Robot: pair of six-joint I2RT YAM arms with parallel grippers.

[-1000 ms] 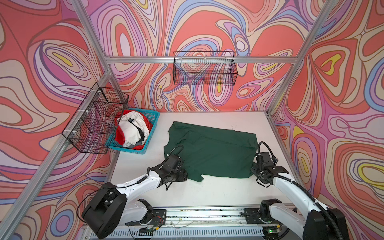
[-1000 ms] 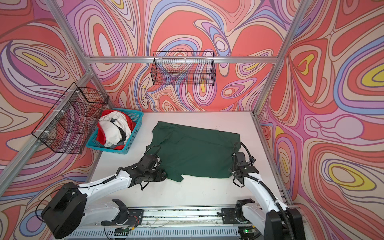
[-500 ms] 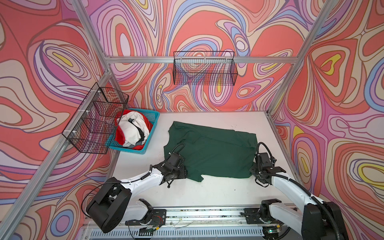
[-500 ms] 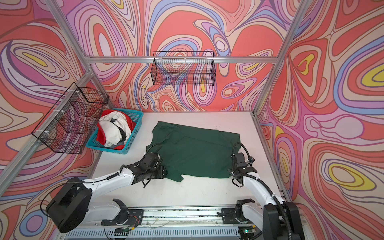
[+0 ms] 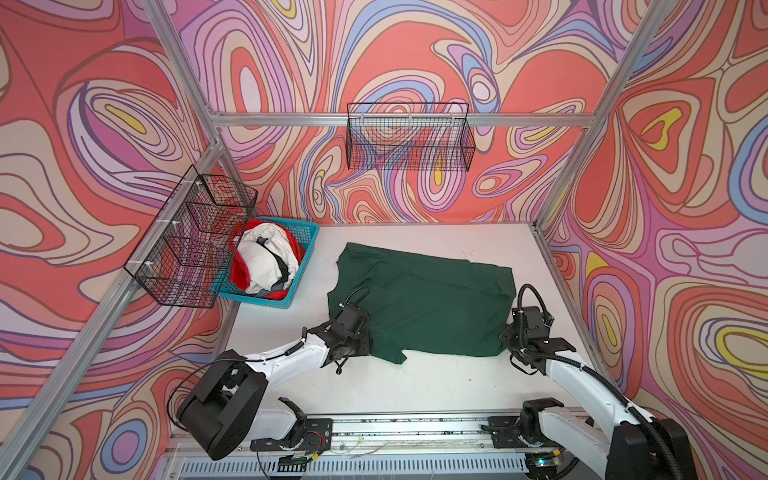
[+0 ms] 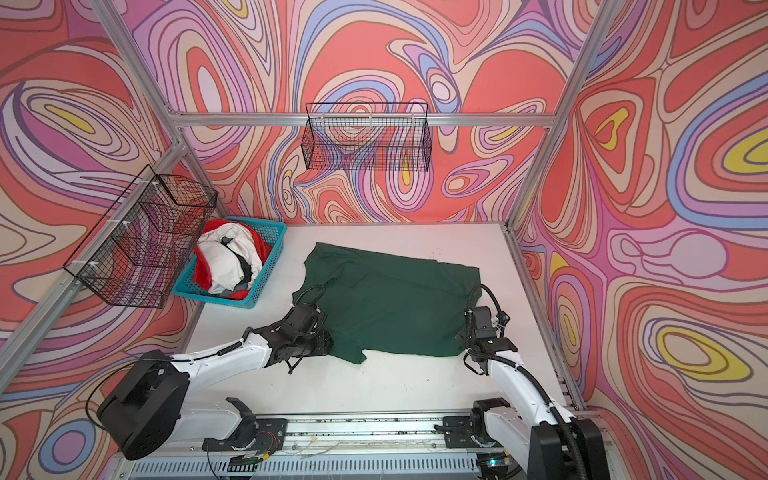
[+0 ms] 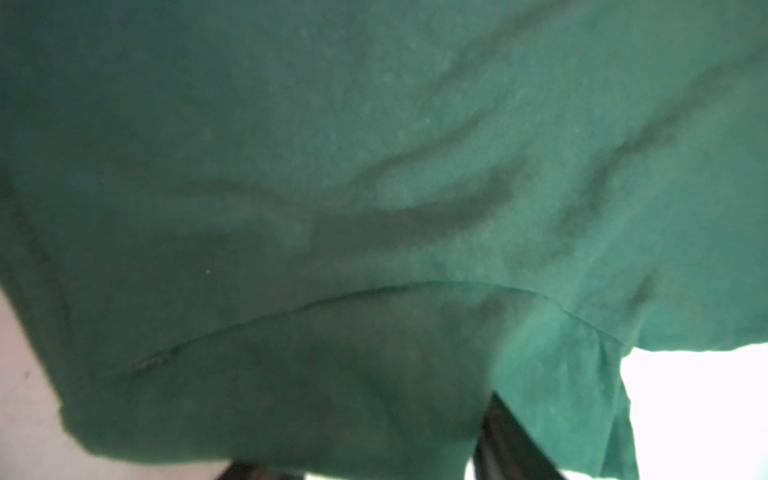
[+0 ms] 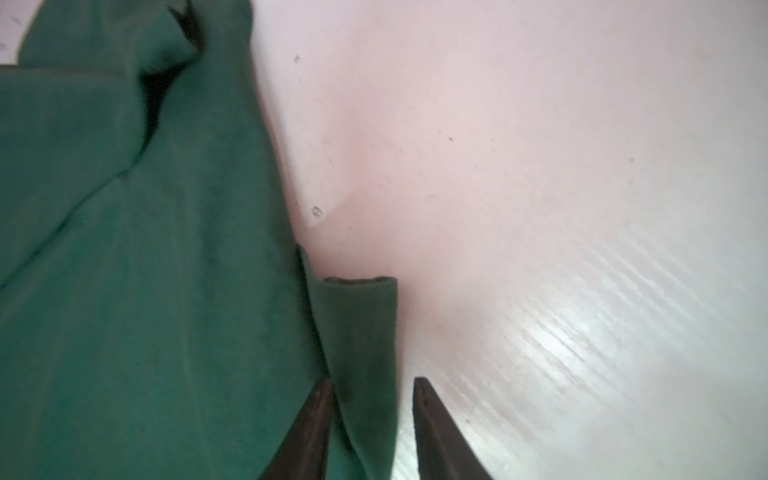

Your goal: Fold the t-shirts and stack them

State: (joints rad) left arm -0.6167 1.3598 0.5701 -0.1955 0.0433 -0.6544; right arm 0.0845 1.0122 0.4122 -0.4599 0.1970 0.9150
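Dark green t-shirt lies flat on the desk, long axis spanning from left jaws to right jaws | right jaws stand apart, astride its corner fold | left jaws mostly hidden by cloth, grip cannot be told

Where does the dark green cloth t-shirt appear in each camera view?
Top view: dark green cloth t-shirt lies flat, centre.
Top view: t-shirt likewise centre.
Left wrist: t-shirt fills nearly everything.
Right wrist: t-shirt covers about half.
Shared landmark: white table.
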